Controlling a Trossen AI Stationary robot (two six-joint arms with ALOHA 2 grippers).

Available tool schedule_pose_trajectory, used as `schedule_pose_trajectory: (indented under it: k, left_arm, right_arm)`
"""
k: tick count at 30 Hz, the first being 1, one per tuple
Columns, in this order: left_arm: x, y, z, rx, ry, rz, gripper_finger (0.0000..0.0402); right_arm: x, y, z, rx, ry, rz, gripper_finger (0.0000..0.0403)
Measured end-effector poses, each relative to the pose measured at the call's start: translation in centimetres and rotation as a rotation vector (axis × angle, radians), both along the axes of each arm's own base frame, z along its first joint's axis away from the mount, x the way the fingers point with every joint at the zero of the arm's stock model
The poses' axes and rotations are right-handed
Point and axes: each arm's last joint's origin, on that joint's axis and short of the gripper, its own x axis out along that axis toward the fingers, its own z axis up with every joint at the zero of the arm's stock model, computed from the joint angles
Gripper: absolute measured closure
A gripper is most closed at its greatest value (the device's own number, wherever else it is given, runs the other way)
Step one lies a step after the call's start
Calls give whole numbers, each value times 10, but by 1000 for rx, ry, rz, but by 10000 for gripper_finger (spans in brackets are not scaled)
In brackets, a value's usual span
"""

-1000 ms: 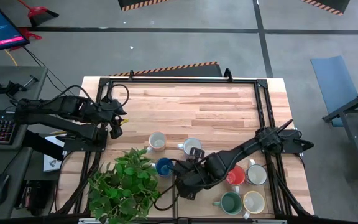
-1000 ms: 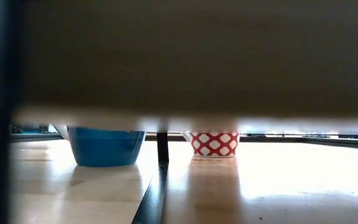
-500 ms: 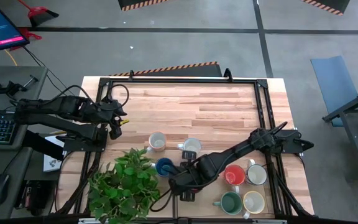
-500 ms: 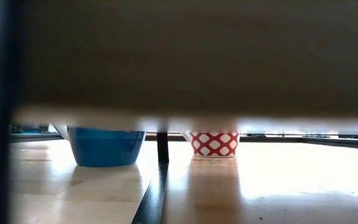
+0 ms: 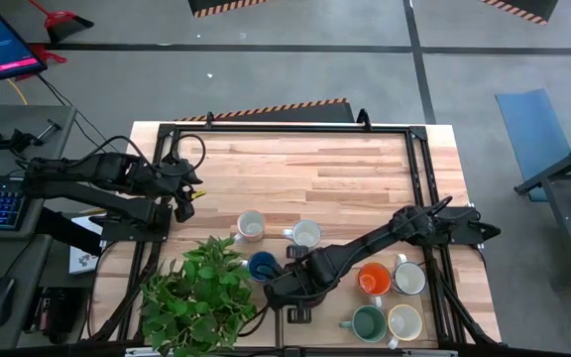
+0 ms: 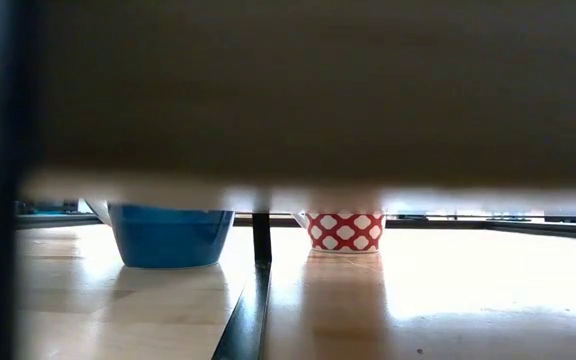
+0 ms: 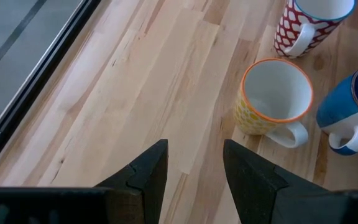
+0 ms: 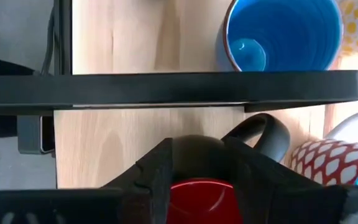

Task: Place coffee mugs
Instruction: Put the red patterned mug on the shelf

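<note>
**Right tool holds a dark mug**

The right tool (image 8: 194, 177) grips a dark round mug with a red inside (image 8: 196, 190), low in the middle of the high view, beside the blue ceramic mug (image 5: 261, 265). The left tool (image 7: 194, 165) waits part open at the wooden surface's (image 5: 345, 174) left edge.
</note>
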Motion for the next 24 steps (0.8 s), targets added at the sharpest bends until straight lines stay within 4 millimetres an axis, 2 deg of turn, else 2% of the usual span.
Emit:
schedule_pose_trajectory:
  k: [24]
  left_arm:
    - [0, 0, 0, 0, 1, 0, 257]
  right_arm:
    - [-14, -3, -3, 54, 189, -114, 275]
